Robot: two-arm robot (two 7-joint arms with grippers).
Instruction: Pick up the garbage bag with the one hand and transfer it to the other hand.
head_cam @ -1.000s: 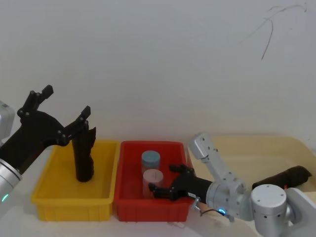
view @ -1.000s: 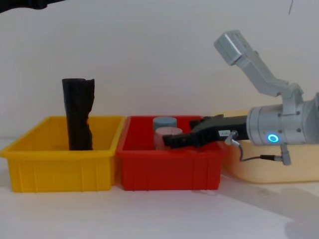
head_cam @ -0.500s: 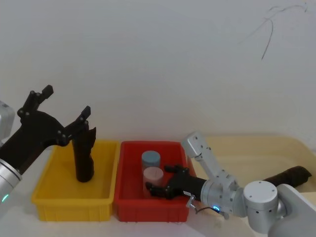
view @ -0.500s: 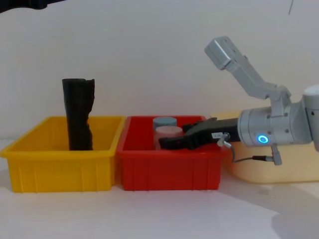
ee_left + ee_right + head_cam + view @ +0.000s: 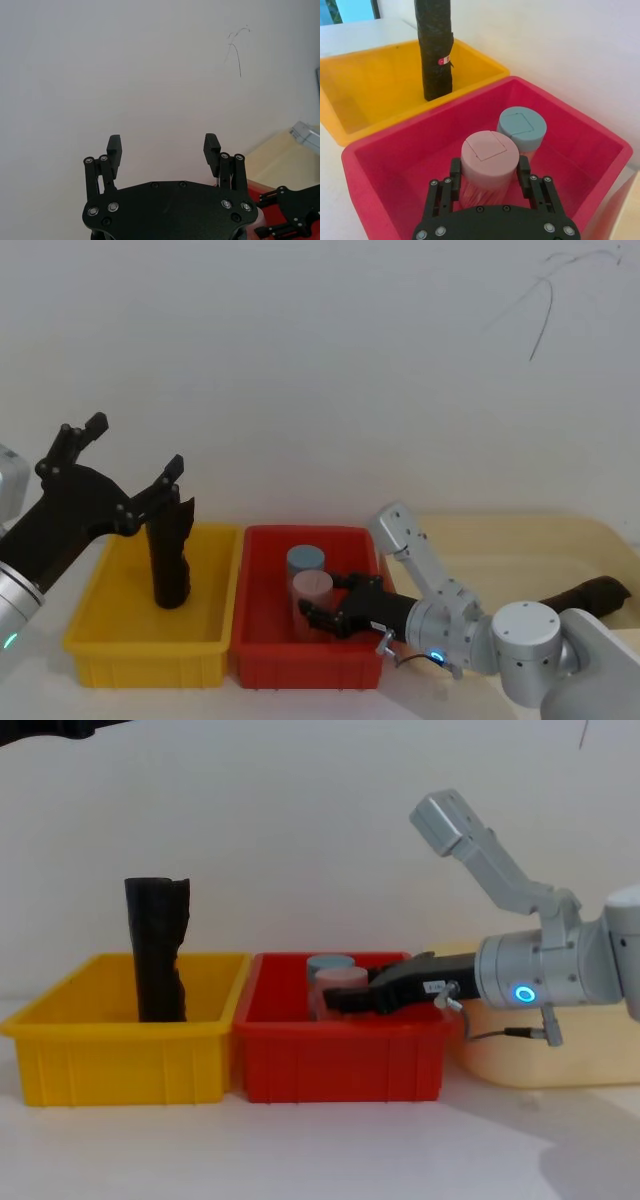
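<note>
The left claw [image 5: 128,458] hangs with fingers spread, the garbage bag [image 5: 170,555] upright just under it in the yellow bin [image 5: 110,635]. The right claw [image 5: 322,602] reaches into the red bin [image 5: 262,652], its fingers around the pink jar [image 5: 312,592].

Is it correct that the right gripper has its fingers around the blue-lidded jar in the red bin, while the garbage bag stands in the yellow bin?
Not quite. The right gripper brackets the pink-lidded jar, not the blue-lidded jar behind it, as the right wrist view shows. The red bin and the garbage bag in the yellow bin are right.
</note>
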